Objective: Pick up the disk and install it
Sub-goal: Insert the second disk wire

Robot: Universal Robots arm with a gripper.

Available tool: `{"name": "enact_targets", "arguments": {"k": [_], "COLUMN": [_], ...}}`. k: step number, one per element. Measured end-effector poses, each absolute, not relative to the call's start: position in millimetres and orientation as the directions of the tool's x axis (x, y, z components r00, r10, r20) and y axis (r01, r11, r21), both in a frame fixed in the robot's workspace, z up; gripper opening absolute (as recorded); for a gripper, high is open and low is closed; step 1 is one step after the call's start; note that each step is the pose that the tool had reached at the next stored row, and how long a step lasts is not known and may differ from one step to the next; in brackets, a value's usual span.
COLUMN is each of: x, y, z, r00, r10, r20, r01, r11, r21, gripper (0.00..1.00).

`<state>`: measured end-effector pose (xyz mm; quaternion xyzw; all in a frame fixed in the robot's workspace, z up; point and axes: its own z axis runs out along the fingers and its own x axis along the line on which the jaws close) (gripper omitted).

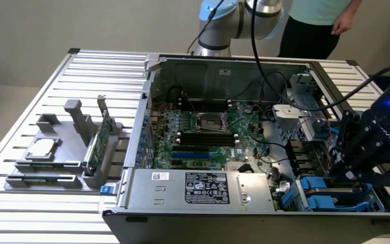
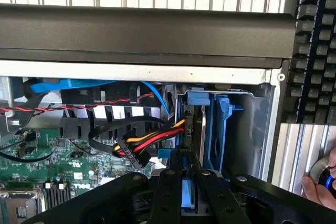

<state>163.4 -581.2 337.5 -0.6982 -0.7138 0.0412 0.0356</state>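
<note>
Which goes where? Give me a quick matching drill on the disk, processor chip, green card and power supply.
1 disk
2 processor chip
3 green card
4 power supply

A flat on the grey holder outside the case
B on edge in that holder
C at the blue drive bay
D along the case's near edge, labelled

Pairs: 1-C, 2-A, 3-B, 4-D

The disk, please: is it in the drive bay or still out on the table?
In the bay. The disk stands on edge among the blue carriers inside the computer case, with the hand at it.
</note>
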Motion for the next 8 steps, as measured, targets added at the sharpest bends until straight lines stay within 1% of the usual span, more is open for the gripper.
{"name": "enact_targets", "arguments": {"k": [8], "x": [164.1], "y": [-587.7], "z": [336.7], "r00": [-0.025], "r10": [1.0], "r20": [0.015], "r01": [0.994], "r11": [0.026], "r21": [-0.108], "gripper": [0.17]}}
